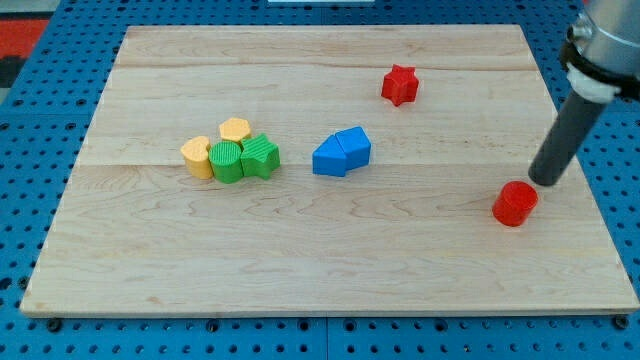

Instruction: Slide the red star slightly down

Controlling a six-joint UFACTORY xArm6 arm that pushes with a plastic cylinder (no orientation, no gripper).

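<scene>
Fingers: none on this arm; it ends in a plain dark rod, so nothing stands apart, together or clamped.

Camera view:
- My tip [544,182] sits at the view's right, on the table [300,270], just above and to the right of a red cylinder [515,203]. Tip and cylinder are very close; contact cannot be told.
- Red star [400,84] lies near the view's top, right of centre, well apart from the tip, up and to its left, with nothing touching it.
- Two blue blocks [341,152] sit pressed together near the centre, faceted, exact shapes unclear.
- Left of centre is a tight cluster: yellow block [197,156] at the left, second yellow block [235,129] at the top, green rounded block [227,161] and green block [261,155] side by side.
</scene>
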